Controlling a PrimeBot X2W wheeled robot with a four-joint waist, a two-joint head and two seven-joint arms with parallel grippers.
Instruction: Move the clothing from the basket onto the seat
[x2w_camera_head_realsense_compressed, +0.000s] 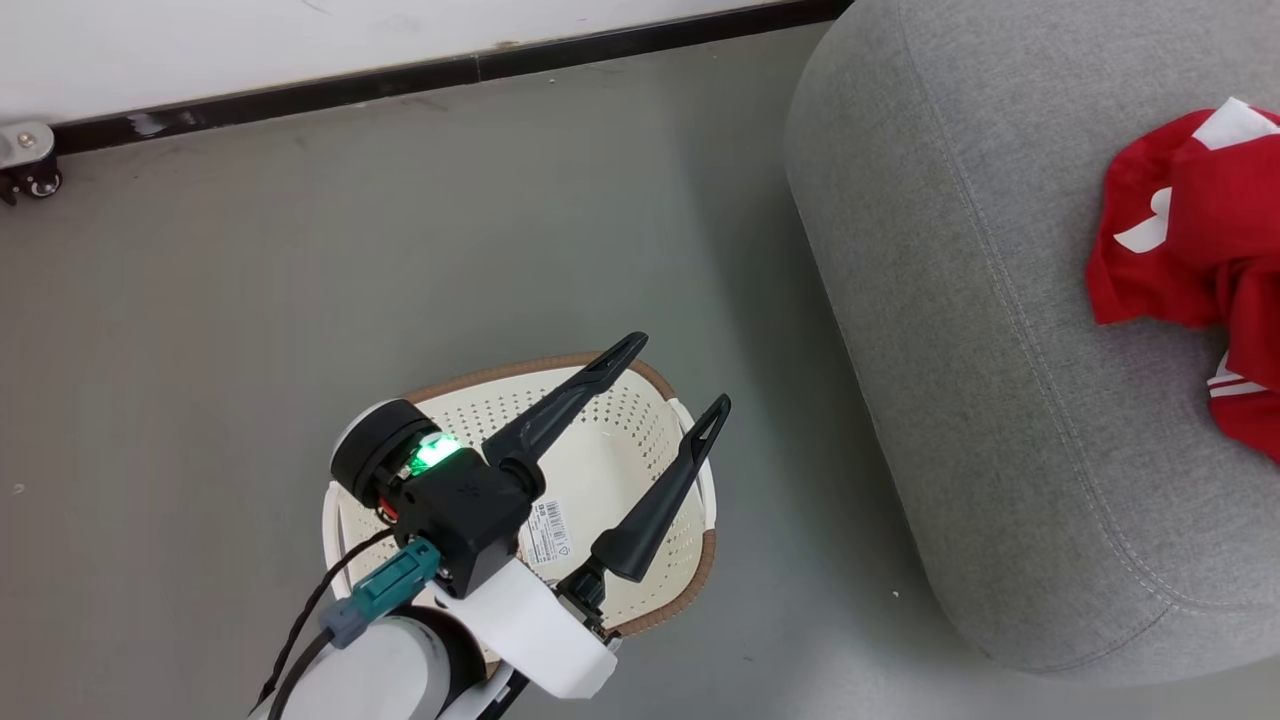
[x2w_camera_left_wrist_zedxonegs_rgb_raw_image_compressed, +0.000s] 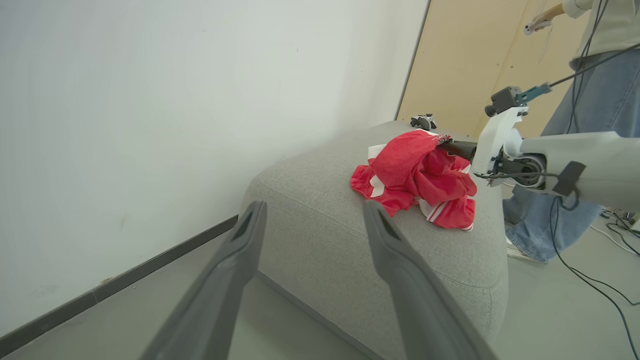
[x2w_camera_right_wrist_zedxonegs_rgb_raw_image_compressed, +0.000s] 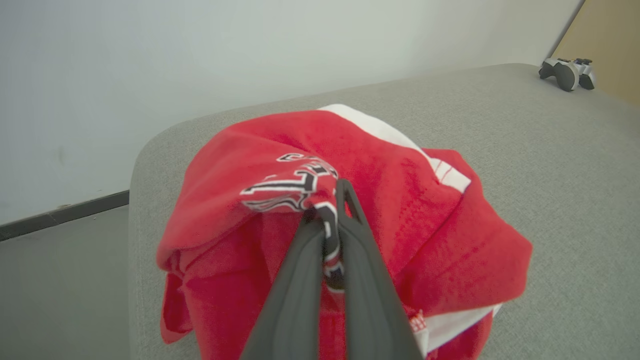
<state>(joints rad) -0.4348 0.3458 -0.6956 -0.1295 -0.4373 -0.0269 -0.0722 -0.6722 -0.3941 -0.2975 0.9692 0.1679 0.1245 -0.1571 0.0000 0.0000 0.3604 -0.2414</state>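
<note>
On the seat (x2w_camera_right_wrist_zedxonegs_rgb_raw_image_compressed: 550, 175), beyond the clothing (x2w_camera_right_wrist_zedxonegs_rgb_raw_image_compressed: 380, 165), sits seemingly a game controller (x2w_camera_right_wrist_zedxonegs_rgb_raw_image_compressed: 567, 74).

White wall (x2w_camera_head_realsense_compressed: 300, 40), black skirting (x2w_camera_head_realsense_compressed: 400, 79), grey floor (x2w_camera_head_realsense_compressed: 300, 280)

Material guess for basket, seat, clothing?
The basket looks like moulded matte cream plastic: regular punched holes, brown rim. The seat: woven grey upholstery fabric, with visible weave and stitched seams. The clothing: soft red textile with white trim, slightly fuzzy; it crumples and drapes. Fibre type unclear.
</note>
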